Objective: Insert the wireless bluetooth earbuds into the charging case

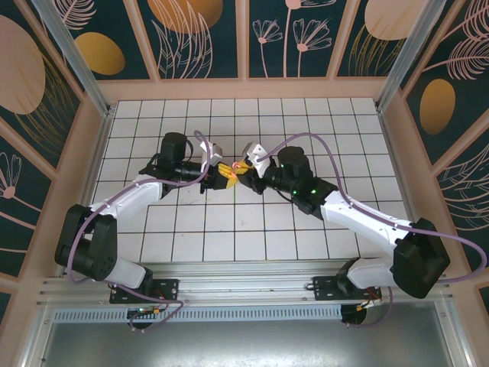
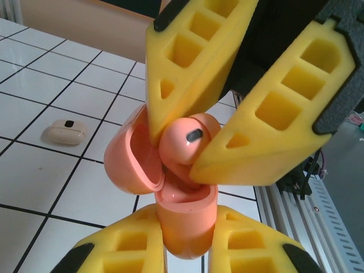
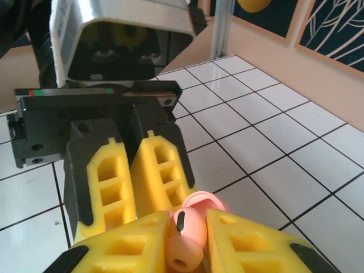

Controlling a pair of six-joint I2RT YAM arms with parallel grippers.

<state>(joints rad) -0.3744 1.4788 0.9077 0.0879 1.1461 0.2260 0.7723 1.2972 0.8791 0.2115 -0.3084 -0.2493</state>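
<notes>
My left gripper (image 2: 187,223) is shut on the body of the salmon-pink charging case (image 2: 186,216), held above the tiles with its lid (image 2: 126,156) swung open to the left. From above, my right gripper (image 2: 179,152) is shut on a pink earbud (image 2: 187,142), which sits at the case's open mouth and touches its rim. In the right wrist view the same earbud (image 3: 192,230) is pinched in my right gripper (image 3: 187,223), with the case lid (image 3: 211,200) just behind and the left fingers (image 3: 159,170) beyond. A second, paler charging case (image 2: 64,131) lies on a tile to the left. The two grippers meet mid-table (image 1: 230,173).
White tiled floor (image 1: 252,222) with dark grout lines, walled by a peach-coloured rim (image 1: 244,89). An aluminium rail (image 1: 244,287) runs along the near edge by the arm bases. Purple cables (image 1: 321,145) loop over both arms.
</notes>
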